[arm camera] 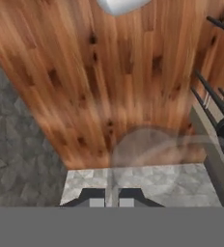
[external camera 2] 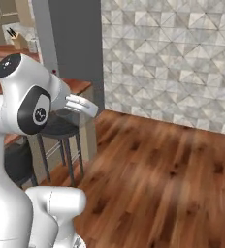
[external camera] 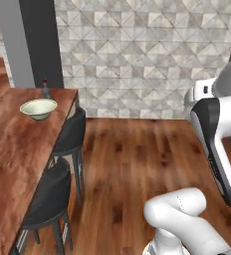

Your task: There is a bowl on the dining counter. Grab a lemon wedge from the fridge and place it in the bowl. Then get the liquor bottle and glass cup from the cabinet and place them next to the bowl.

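Note:
The pale bowl sits on the reddish wood dining counter near its far end. The dark liquor bottle with a red cap stands just behind it. What lies inside the bowl is hidden by its rim, so the lemon wedge is hidden. My gripper is shut on the wall of the translucent glass cup, which hangs over the wooden floor. From the right base view the gripper points down at a slant beside the counter's end. The fridge is out of view.
Two black stools stand along the counter's edge, a further one closer to the bowl. A grey pillar and a tiled wall close the back. Open wood floor lies to the right. Tan cabinet fronts show far back.

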Motion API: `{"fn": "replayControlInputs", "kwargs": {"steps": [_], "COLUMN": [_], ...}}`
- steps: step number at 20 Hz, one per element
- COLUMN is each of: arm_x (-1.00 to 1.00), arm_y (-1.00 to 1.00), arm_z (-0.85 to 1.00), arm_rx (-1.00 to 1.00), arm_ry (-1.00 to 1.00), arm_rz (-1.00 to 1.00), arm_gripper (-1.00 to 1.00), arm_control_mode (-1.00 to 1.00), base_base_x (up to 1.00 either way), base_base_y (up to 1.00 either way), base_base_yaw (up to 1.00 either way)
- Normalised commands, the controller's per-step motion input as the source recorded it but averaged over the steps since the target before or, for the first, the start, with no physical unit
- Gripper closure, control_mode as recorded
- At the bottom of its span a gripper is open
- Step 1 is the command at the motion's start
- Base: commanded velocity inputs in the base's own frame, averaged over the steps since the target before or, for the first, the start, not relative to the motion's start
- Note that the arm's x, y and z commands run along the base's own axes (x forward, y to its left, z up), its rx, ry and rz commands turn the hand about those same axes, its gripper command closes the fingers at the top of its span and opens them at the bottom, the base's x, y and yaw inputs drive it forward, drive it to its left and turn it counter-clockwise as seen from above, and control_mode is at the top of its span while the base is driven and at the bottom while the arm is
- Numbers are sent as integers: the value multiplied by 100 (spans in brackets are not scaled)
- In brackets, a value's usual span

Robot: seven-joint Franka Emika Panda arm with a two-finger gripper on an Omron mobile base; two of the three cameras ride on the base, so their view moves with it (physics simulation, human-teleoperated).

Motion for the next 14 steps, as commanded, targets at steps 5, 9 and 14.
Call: {"fn": "replayControlInputs", "kwargs": {"steps": [5,9,14], "arm_x": [0,0,0], "arm_y": [0,0,0], "arm_z": [0,0,0], "arm_rx": [0,0,0], "arm_ry": [0,0,0], "arm_rz": [0,0,0], "arm_gripper": [100,100,100], "arm_control_mode": [100,100,100], "base_base_x": [99,86,66], "base_base_y": [-58,-61,-62], "base_base_yaw": [44,47,50]}}
